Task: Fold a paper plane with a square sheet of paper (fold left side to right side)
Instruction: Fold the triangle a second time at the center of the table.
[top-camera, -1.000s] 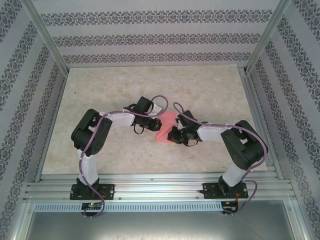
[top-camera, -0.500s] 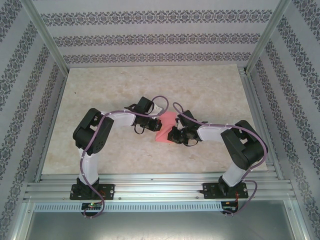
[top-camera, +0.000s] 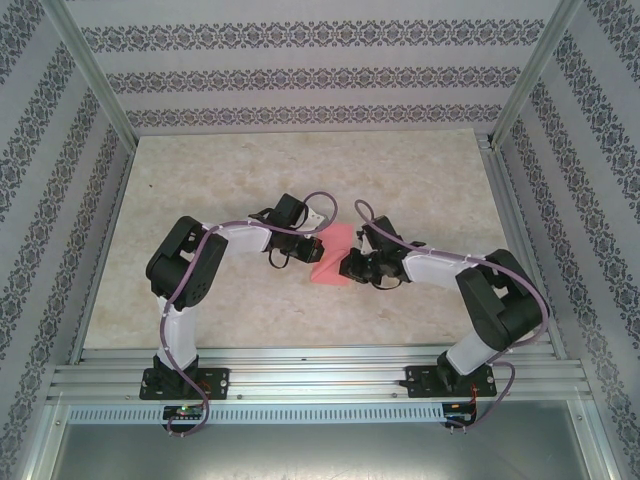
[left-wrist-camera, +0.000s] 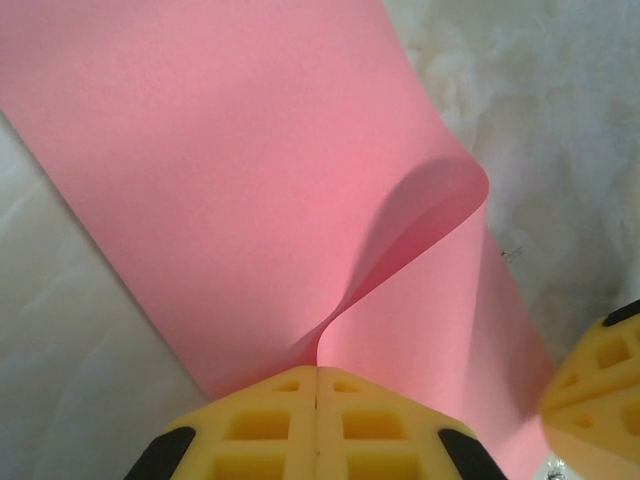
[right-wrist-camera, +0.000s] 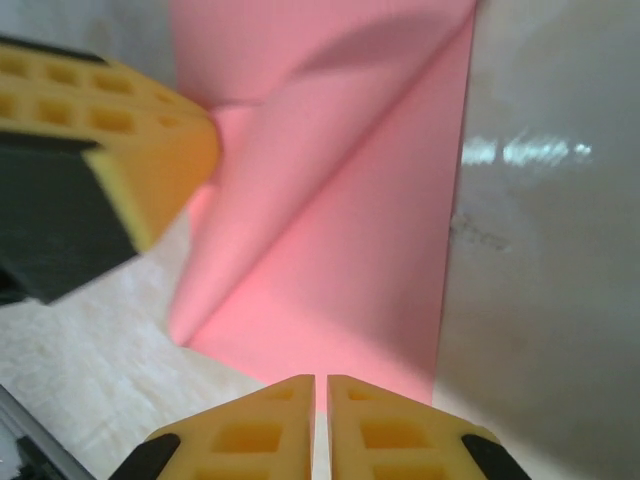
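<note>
A plain salmon-pink square sheet of paper (top-camera: 333, 257) sits at the centre of a cream table (top-camera: 300, 170) with faint grey marbling. White walls (top-camera: 300, 75) banded with grey floral stripes fill the top and sides of the frame. The arms (top-camera: 190, 268) are black and white with mauve cables (top-camera: 322, 197); the left gripper (left-wrist-camera: 318, 375) and right gripper (right-wrist-camera: 321, 385) have yellow fingers (left-wrist-camera: 260, 435).

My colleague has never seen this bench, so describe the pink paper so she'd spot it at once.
Start at the pale marbled table inside the wallpapered walls; at its middle the left gripper and right gripper meet. The paper lies between them, one part curling up from the left gripper's pinch. It alone is plain, unmarked salmon pink.
</note>
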